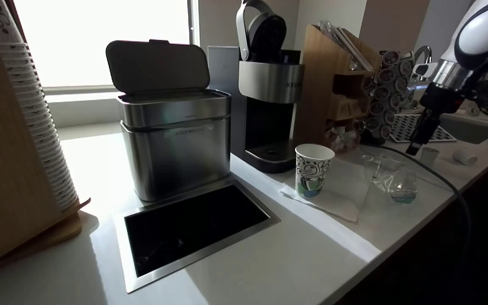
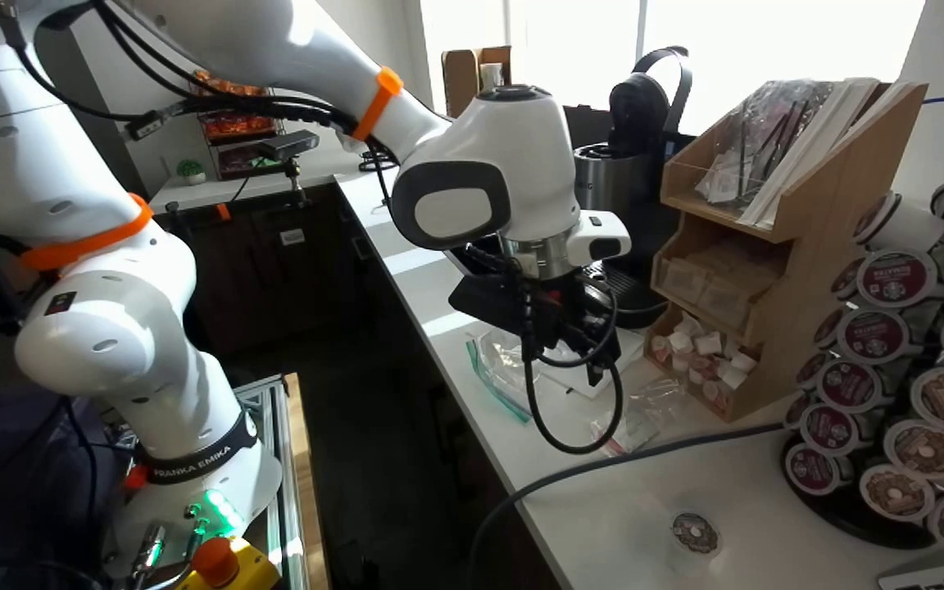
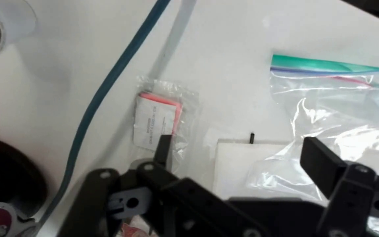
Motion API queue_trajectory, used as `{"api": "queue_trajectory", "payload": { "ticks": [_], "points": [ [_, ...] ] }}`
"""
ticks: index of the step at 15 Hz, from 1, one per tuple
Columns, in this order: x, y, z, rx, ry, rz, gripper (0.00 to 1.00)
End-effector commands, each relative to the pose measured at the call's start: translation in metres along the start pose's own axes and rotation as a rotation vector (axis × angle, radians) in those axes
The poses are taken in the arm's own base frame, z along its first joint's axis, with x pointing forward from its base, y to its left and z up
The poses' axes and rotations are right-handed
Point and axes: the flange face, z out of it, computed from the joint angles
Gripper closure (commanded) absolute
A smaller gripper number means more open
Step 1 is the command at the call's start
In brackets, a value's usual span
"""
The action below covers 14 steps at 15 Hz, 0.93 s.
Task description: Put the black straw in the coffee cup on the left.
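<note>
Black tool (image 3: pixel 240 153), fingers (image 3: pixel 321 164) wide apart, above counter (image 3: pixel 229 82) and barely visible black straw (image 3: pixel 252 138)

The paper cup (image 1: pixel 313 171), which I saw between three and four o'clock in an exterior view, was white with dark swirls, and green and blue toward its own six o'clock. The bin (image 1: pixel 176 156) at nine o'clock was silver. In an exterior view, the robot arm (image 2: pixel 513 147) was white, with orange bands (image 2: pixel 378 102) at nine and eleven o'clock; some pod lids (image 2: pixel 873 332) at three o'clock were maroon. In the wrist view, the gripper (image 3: pixel 240 154) at six o'clock and the visible end of the straw (image 3: pixel 252 138) before four o'clock were both black, while the clear bag (image 3: pixel 334 108) had a green and blue strip (image 3: pixel 314 63) at two o'clock.
</note>
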Motion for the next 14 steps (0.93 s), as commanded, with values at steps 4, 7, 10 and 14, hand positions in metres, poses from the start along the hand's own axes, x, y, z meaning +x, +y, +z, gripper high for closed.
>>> {"api": "queue_trajectory", "payload": {
  "ticks": [4,7,10,14],
  "points": [
    [0.011,0.001,0.012,0.031,0.01,-0.013,0.0],
    [0.012,0.002,0.012,0.03,0.011,-0.013,0.0],
    [0.016,-0.007,0.022,0.042,0.033,-0.05,0.0],
    [0.012,0.003,0.013,0.014,0.058,-0.038,0.0]
  ]
}}
